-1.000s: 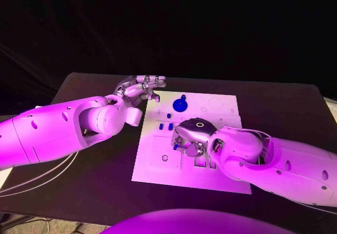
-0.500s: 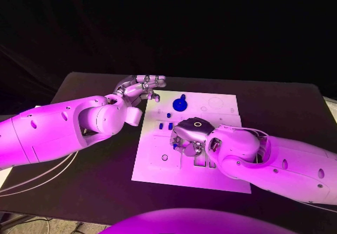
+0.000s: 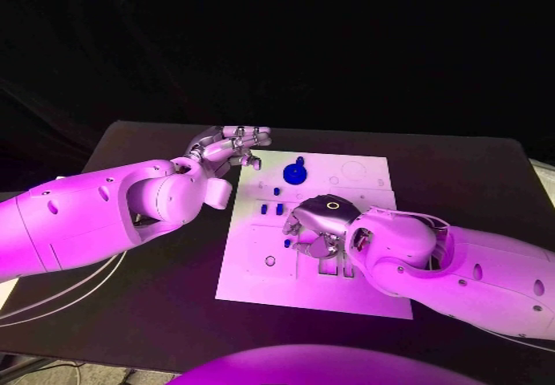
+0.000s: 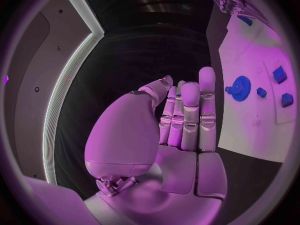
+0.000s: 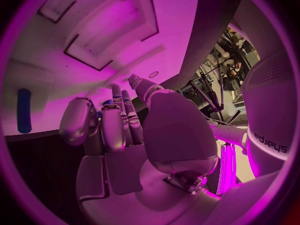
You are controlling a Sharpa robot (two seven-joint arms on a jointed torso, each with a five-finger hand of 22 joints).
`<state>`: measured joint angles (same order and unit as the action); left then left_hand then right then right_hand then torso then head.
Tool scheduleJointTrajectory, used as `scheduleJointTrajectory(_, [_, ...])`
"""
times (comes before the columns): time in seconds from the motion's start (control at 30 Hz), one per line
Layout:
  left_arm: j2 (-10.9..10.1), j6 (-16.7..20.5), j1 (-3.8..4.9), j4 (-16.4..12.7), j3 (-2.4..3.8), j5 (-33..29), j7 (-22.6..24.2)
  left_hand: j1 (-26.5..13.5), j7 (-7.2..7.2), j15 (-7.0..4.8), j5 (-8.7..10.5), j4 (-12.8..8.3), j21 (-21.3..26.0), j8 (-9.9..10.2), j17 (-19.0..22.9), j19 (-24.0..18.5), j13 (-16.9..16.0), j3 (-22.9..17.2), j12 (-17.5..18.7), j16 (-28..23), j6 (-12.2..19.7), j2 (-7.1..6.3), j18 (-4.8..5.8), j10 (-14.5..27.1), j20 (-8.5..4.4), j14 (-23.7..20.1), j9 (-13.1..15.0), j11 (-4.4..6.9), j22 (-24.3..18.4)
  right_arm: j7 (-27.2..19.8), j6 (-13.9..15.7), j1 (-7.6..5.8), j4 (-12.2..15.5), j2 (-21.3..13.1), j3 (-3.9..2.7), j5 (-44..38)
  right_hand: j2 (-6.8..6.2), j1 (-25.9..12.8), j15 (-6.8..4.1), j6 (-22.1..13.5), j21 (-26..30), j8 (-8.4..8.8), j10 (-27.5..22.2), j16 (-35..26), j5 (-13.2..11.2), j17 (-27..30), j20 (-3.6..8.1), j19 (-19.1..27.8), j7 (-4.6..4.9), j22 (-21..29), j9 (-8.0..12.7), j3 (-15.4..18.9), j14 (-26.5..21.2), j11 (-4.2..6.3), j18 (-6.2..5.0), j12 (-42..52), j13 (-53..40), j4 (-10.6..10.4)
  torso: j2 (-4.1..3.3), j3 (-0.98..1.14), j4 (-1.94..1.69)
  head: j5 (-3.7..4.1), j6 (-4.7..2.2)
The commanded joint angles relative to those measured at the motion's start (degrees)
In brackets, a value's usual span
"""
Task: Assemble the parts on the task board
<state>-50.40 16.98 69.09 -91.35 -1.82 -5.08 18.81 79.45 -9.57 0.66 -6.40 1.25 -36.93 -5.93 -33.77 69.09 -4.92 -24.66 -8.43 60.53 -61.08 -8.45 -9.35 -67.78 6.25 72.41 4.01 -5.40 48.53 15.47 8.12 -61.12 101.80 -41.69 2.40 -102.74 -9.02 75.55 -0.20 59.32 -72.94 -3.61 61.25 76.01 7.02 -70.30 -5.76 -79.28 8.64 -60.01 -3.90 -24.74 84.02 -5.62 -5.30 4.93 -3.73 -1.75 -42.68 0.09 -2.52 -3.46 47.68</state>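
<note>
The white task board (image 3: 261, 273) lies in the middle of the table. A blue gear (image 3: 297, 171) stands near its far edge, with small blue parts (image 3: 271, 208) just in front of it. My right hand (image 3: 314, 228) hovers low over the board's middle, fingers curled in. A small blue part (image 3: 288, 241) sits at its fingertips, showing as a blue sliver (image 5: 107, 102) between thumb and finger. My left hand (image 3: 232, 144) is at the board's far left corner, fingers straight and holding nothing (image 4: 184, 120). The gear (image 4: 240, 88) lies a little beyond its fingertips.
A long blue peg (image 5: 24, 110) lies on the board beside my right hand. Rectangular slots (image 5: 109, 30) are cut in the board in front of that hand. My right forearm (image 3: 463, 269) covers the board's near right part. Black table (image 3: 151, 297) surrounds the board.
My right hand has shifted very slightly over the board's middle, still with the blue part at its fingertips. The left hand has stayed put.
</note>
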Motion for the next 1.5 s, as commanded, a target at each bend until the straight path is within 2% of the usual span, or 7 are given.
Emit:
scheduleJointTrajectory(0.03, [0.0, -0.9, -0.01, 0.0, 0.00, -0.2, 0.0, 0.2, -0.22, -0.08, 0.03, -0.1, 0.3, -0.1, 0.1, -0.3, -0.1, 0.3, -0.2, -0.3, 0.2, 0.53, -1.09, 0.3, 0.07, -0.3, -0.1, -0.05, -0.1, 0.6, 3.6, -0.09, 1.1, -1.6, -0.01, 1.2, 0.25, 0.6, 0.44, 0.5, 0.3, -0.26, 0.9, -0.2, 0.3, 0.1, -0.05, 0.0, -0.02, 0.0, -0.1, 0.2, 2.4, 0.22, -0.54, 0.4, -0.1, 0.1, 0.02, 0.04, 0.08, 0.29, -0.15])
scheduleJointTrajectory(0.2, [0.0, -1.0, -0.05, 0.0, -0.04, -0.2, 0.0, 0.2, -0.22, -0.08, 0.03, -0.1, 0.3, -0.1, 0.1, -0.3, -0.1, 0.3, -0.2, -0.3, 0.2, 0.53, -1.09, 0.3, 0.07, -0.3, -0.1, -0.05, -0.1, 1.5, 4.4, -1.67, 3.0, -5.9, -0.42, 4.0, 0.40, 0.9, 0.35, 0.8, 0.3, -0.27, 1.6, -0.3, 0.5, 0.3, -0.02, -0.1, -0.28, 0.0, -0.1, 0.1, 2.4, 0.37, -0.52, 0.9, -0.1, 0.2, 0.03, -0.05, 0.04, 1.13, -0.81])
scheduleJointTrajectory(0.27, [0.0, -1.1, -0.06, 0.1, -0.05, -0.2, 0.0, 0.2, -0.22, -0.08, 0.02, -0.1, 0.2, -0.1, 0.1, -0.3, -0.1, 0.3, -0.2, -0.3, 0.2, 0.57, -1.09, 0.3, 0.08, -0.3, -0.1, -0.05, -0.1, 2.3, 3.5, -2.81, 3.7, -8.1, -0.57, 5.5, 0.11, 0.5, -2.01, 0.6, 0.4, -0.03, 1.0, -0.4, 0.1, 0.6, 1.92, -0.2, -1.62, 0.1, 0.0, 0.3, 2.4, 1.61, -0.60, 0.8, 0.1, 0.0, -0.02, -0.06, 0.01, 1.35, -0.99])
scheduleJointTrajectory(0.3, [0.0, -1.1, -0.07, 0.1, -0.06, -0.2, 0.0, 0.2, -0.22, -0.08, 0.02, -0.1, 0.2, -0.1, 0.1, -0.3, -0.1, 0.3, -0.2, -0.3, 0.2, 0.58, -1.09, 0.3, 0.08, -0.3, -0.1, -0.05, -0.1, 2.6, 3.1, -3.33, 4.0, -9.1, -0.62, 5.9, -0.04, 0.5, -2.28, 0.4, 0.5, 0.03, 0.5, -0.5, 0.0, 0.7, 2.09, -0.2, -1.83, 0.2, 0.0, 0.5, 2.4, 1.75, -0.59, 0.6, 0.2, 0.0, 0.01, -0.05, 0.05, 1.44, -1.03])
scheduleJointTrajectory(0.53, [-0.1, -1.3, -0.10, 0.1, -0.09, -0.2, 0.0, 0.2, -0.22, -0.08, 0.02, -0.1, 0.3, -0.1, 0.2, -0.3, -0.1, 0.3, -0.2, -0.4, 0.2, 0.58, -1.09, 0.3, 0.08, -0.4, -0.1, -0.05, -0.1, 3.5, 2.6, -5.47, 4.5, -14.2, -0.75, 6.1, -0.81, 0.2, -2.81, -0.7, 0.7, 0.09, -1.8, -0.7, -1.0, 1.0, 2.59, -0.4, -2.69, 0.3, 0.1, 2.3, 2.5, 2.25, -0.53, -0.4, 0.2, -0.2, -0.02, -0.03, 0.17, 2.21, -1.82])
scheduleJointTrajectory(0.9, [0.0, -1.8, -0.16, 0.1, -0.11, -0.1, -0.2, 0.2, -0.21, -0.08, 0.02, -0.1, -1.0, -0.1, -0.8, 0.2, -0.1, 0.4, -0.3, 0.2, 0.2, 0.60, -0.83, 0.4, 0.08, 0.0, -0.1, -0.05, 0.9, 4.2, 0.9, -5.81, 3.7, -15.2, -0.73, 3.3, -0.66, 0.9, -2.88, -0.7, 1.0, -0.03, -2.8, -0.9, -1.9, 1.2, 2.68, -0.4, -3.07, 0.5, 0.1, 3.5, 2.6, 2.42, -0.53, -0.7, 0.1, -0.2, 0.01, -0.03, -0.15, 2.83, -2.05])
scheduleJointTrajectory(1.5, [0.0, -2.2, -0.21, 0.2, -0.12, 0.3, -0.6, 0.2, -0.21, -0.08, 0.02, -0.1, -1.0, -0.1, -0.7, 0.3, -0.1, 0.4, -0.3, 0.2, 0.2, 0.62, -0.84, 0.4, 0.08, 0.0, -0.1, -0.05, 0.9, 3.3, -4.3, -5.40, 2.4, -13.0, -0.41, 3.8, 1.34, 2.2, -1.83, 4.6, 1.3, -1.21, 4.0, -1.0, -1.5, 1.6, 1.94, -0.7, -2.82, 0.7, -0.6, 2.4, 2.6, 2.44, -0.43, 2.4, -0.1, -0.7, -0.07, -0.02, -0.07, 2.36, -1.47])
